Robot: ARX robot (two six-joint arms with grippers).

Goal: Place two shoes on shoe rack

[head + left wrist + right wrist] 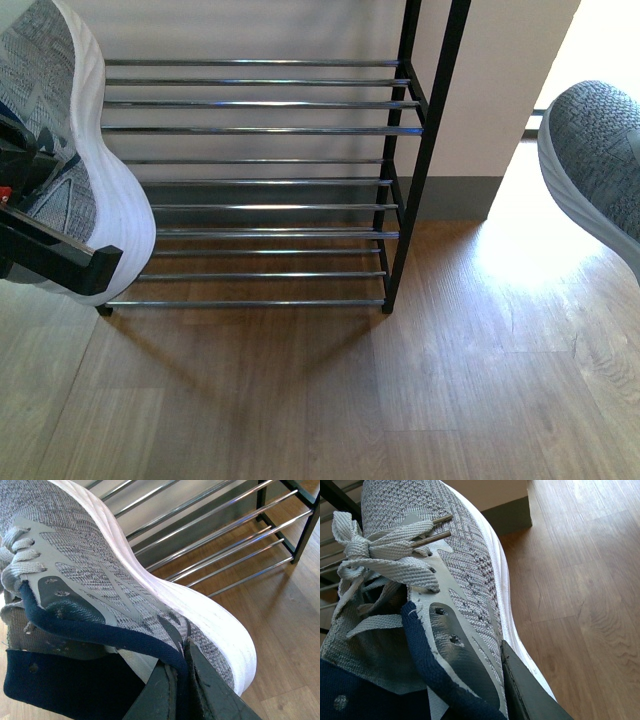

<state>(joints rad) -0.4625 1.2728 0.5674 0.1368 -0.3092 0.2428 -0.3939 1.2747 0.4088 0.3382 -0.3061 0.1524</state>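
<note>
At far left, the left sneaker (95, 170) hangs in the air in front of the left end of the shoe rack (260, 130), with its white sole turned toward the rods. The left fingers (210, 695) are clenched on it near the heel, the navy collar edge pinched between them. The rack stands on the wooden floor (300, 400) against the wall. At far right, well apart from the rack, the right sneaker (600, 160) hangs above the floor. One of the right fingers (530, 695) presses its outer side below the collar, the other is hidden, and the grip looks clamped on the shoe.
</note>
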